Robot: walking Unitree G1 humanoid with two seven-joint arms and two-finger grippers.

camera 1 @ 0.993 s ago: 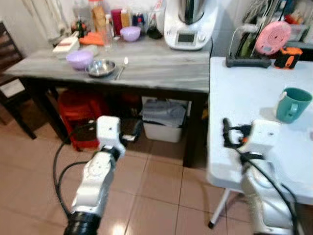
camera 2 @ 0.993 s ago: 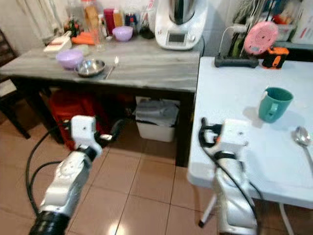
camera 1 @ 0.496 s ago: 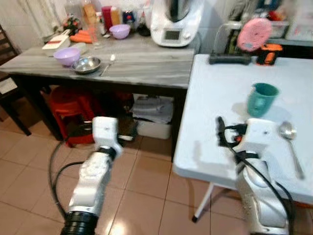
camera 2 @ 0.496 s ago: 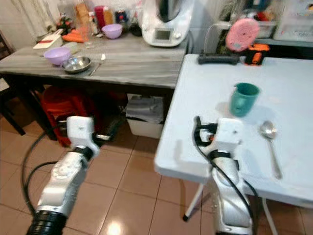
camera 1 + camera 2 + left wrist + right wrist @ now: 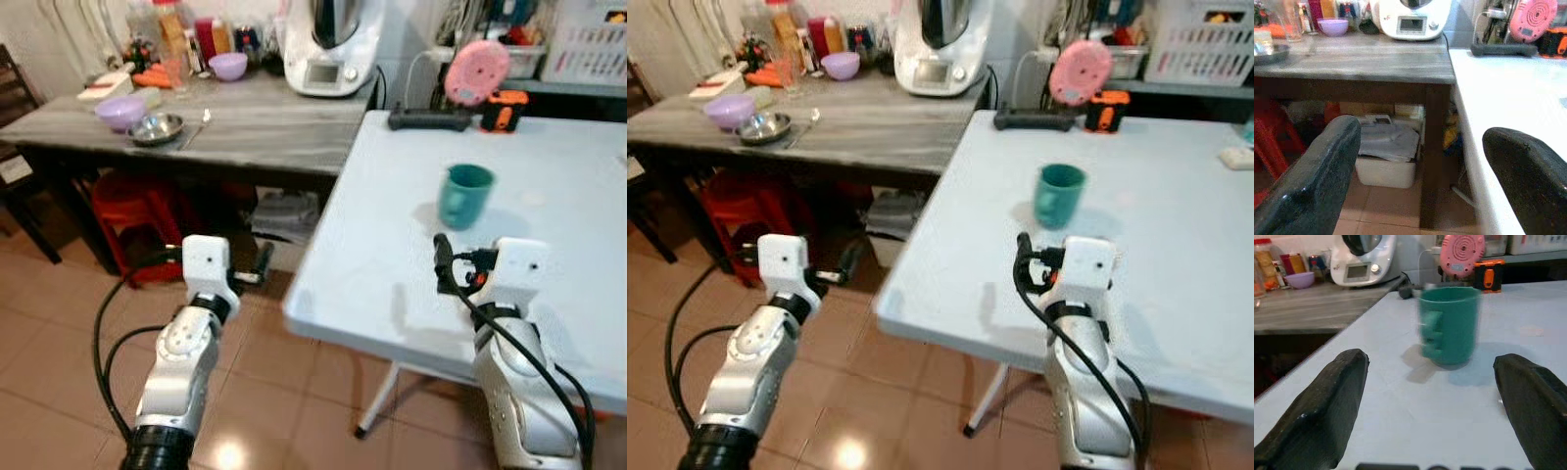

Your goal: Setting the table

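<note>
A teal mug (image 5: 464,194) stands upright on the white table (image 5: 382,284), handle toward the grey table. My right gripper (image 5: 1430,366) is open and low over the white table, a short way in front of the mug (image 5: 1449,325), which sits between the lines of its two fingers (image 5: 1327,401). Nothing is held. On the grey table (image 5: 265,122) at the left lie a purple bowl (image 5: 120,111), a steel bowl (image 5: 157,128) and a spoon (image 5: 196,127). My left gripper (image 5: 1422,132) is open and empty, held over the floor beside the white table's near corner.
A white kitchen machine (image 5: 328,44), bottles and a second purple bowl (image 5: 228,66) crowd the back of the grey table. A pink round thing (image 5: 476,71) and an orange-black tool (image 5: 500,110) stand at the white table's far edge. A red stool (image 5: 122,211) and a white bin (image 5: 1386,161) sit under the grey table.
The whole view has swung toward the white table, so the camera moved. The mug now sits nearer the picture's middle, and the spoon on the white table is now hidden behind my right arm. Both grippers have moved too, at the same height.
</note>
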